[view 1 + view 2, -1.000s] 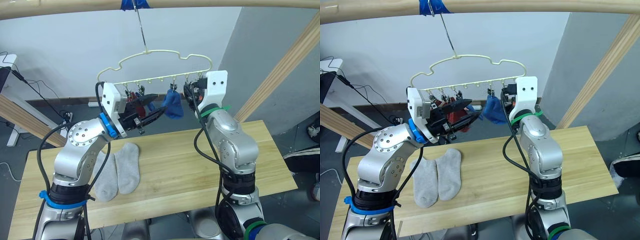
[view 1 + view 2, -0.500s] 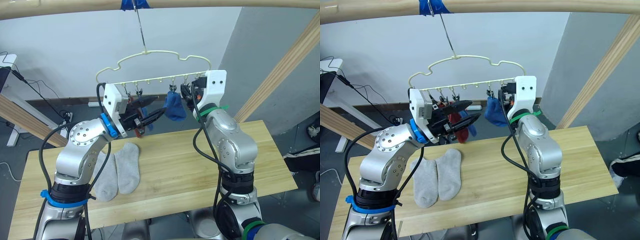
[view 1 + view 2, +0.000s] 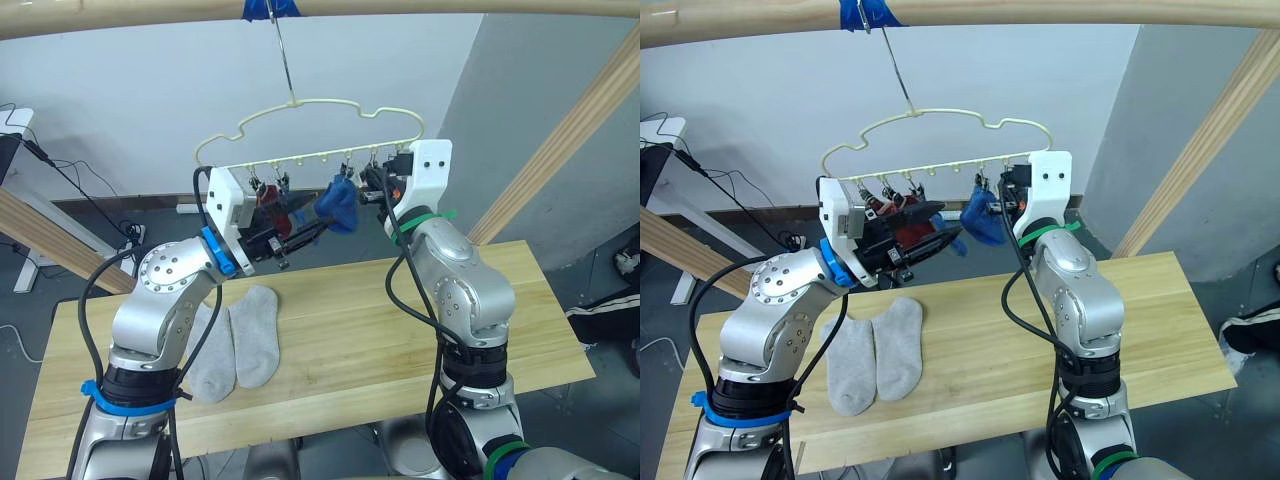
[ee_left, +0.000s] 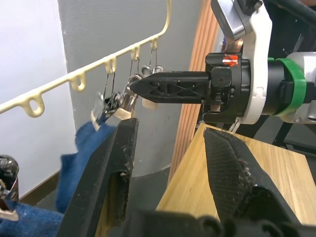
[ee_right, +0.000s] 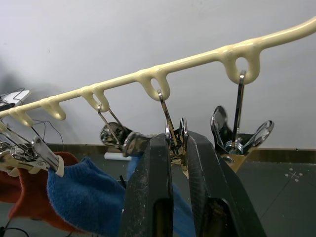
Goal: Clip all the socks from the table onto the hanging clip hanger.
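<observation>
The cream clip hanger hangs from a wooden pole by its hook. Red socks and a blue sock hang from its left clips. Another blue sock dangles further right, beside my right gripper. That gripper is shut on a metal clip of the bottom bar. My left gripper is open just below the bar, its fingers spread beside the blue sock. Two grey socks lie side by side on the table.
The round wooden pole runs overhead, with slanted frame poles at the right and left. Cables and a white stand sit on the floor beyond the table's far left edge.
The hanger and its socks have swung a little, and the blue sock by my right gripper has shifted left. My left gripper dipped a little, staying open.
</observation>
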